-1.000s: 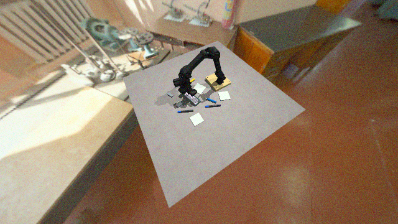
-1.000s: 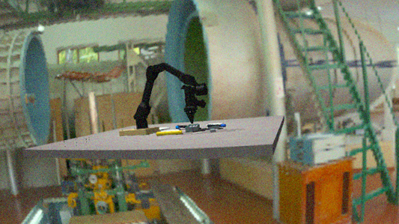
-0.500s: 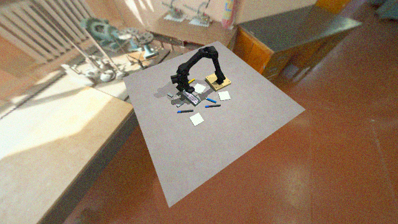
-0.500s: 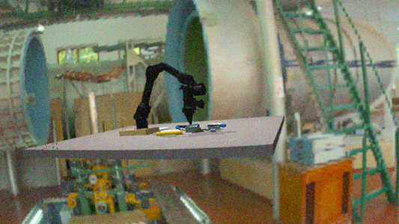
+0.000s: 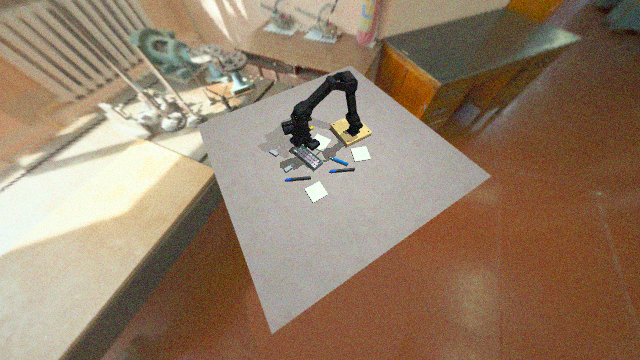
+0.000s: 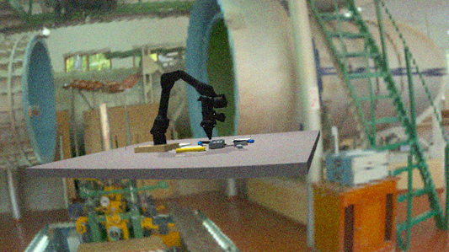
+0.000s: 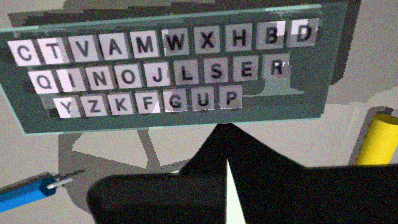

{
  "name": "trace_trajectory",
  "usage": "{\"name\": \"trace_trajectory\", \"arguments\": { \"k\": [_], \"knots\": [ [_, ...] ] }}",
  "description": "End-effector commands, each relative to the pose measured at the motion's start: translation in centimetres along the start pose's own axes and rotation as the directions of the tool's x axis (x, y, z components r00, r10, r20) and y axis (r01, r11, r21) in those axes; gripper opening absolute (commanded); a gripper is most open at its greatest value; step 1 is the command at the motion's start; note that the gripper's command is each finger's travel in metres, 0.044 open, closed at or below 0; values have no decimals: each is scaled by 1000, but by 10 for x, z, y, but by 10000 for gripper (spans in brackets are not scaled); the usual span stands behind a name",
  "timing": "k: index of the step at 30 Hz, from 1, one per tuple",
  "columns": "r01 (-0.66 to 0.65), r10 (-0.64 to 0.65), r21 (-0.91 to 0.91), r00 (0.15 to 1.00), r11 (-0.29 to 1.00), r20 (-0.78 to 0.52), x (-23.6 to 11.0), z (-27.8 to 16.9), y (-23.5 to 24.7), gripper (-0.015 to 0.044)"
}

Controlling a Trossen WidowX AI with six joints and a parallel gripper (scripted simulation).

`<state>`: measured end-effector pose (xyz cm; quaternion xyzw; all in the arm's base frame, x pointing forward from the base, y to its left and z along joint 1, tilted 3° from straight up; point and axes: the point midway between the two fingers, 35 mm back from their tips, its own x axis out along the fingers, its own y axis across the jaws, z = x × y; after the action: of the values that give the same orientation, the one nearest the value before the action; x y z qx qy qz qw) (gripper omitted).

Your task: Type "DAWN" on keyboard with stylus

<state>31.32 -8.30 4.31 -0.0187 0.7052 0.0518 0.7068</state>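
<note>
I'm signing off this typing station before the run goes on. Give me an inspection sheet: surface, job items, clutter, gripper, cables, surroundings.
Surface: grey table, flat, with the arm on a wooden base plate.
Job's things: keyboard lies flat in front of the gripper, letters readable. Which loose item is the stylus is unclear.
Clutter: blue pen, two dark pens, yellow cylinder, white paper squares, small grey blocks.
Gripper: gripper shut, nothing visible between its fingers, pointing down near the keyboard's edge.
Cables: nothing seen.
Surroundings: hall with a green ladder and an orange cabinet.
</note>
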Motion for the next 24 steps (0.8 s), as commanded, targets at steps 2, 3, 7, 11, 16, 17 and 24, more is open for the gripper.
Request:
{"name": "trace_trajectory", "arguments": {
  "k": [2,3,7,11,16,17,24],
  "knots": [
    [-5,5,-5,1000,1000,3,-1,1,52,0],
    [-6,6,-5,1000,1000,3,-1,0,64,0],
    [-7,7,-5,1000,1000,3,-1,-1,74,0],
    [-7,7,-5,1000,1000,3,-1,-1,74,0],
    [-7,7,-6,1000,1000,5,-11,0,73,0],
    [-7,7,-7,1000,1000,8,-24,1,73,0],
    [-7,7,-5,1000,1000,3,-61,-1,73,0]
  ]
}}
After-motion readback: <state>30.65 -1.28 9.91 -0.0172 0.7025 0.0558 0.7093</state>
